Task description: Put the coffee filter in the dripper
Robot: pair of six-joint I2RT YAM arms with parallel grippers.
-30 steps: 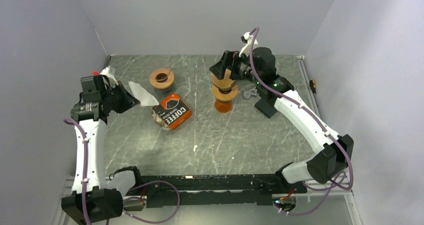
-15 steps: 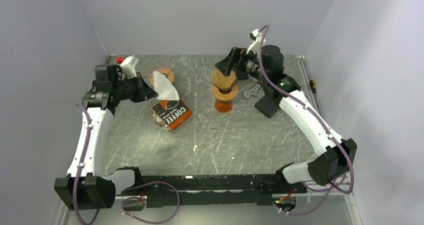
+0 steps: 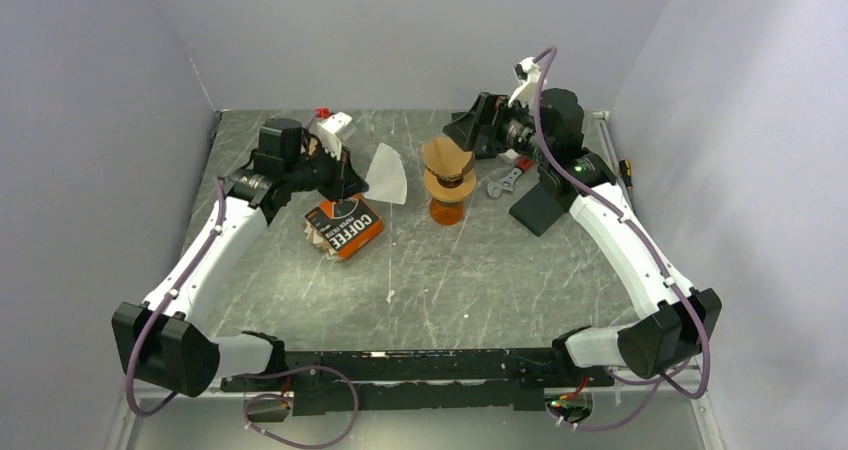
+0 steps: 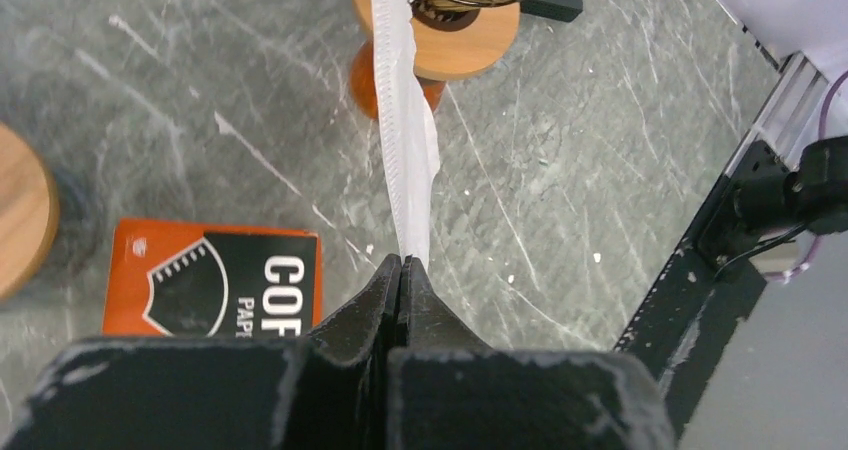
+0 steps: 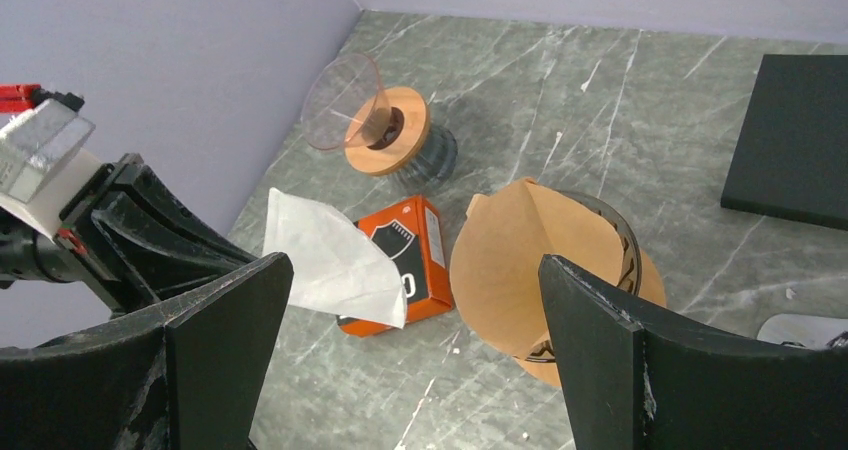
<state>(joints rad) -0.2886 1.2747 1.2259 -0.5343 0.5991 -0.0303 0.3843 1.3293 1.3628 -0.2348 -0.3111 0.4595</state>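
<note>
My left gripper (image 3: 350, 175) is shut on the edge of a white paper coffee filter (image 3: 388, 175) and holds it in the air, left of the dripper. In the left wrist view the filter (image 4: 405, 170) hangs edge-on from the closed tips (image 4: 402, 265). The wooden-ringed dripper (image 3: 447, 184) stands on an amber base at centre back and holds a brown filter cone (image 3: 445, 156). My right gripper (image 3: 468, 130) is open and empty just behind and right of it; its wrist view shows the brown filter (image 5: 520, 260) and the white filter (image 5: 325, 255).
An orange coffee filter box (image 3: 343, 226) lies below the left gripper. A second dripper with a clear cone (image 5: 345, 100) stands at the back left. A wrench (image 3: 503, 182) and a black block (image 3: 540, 208) lie right of the central dripper.
My left arm has swung right from the table's left side, carrying the white filter to just left of the central dripper. My right gripper has drawn back to the right, off the brown filter.
</note>
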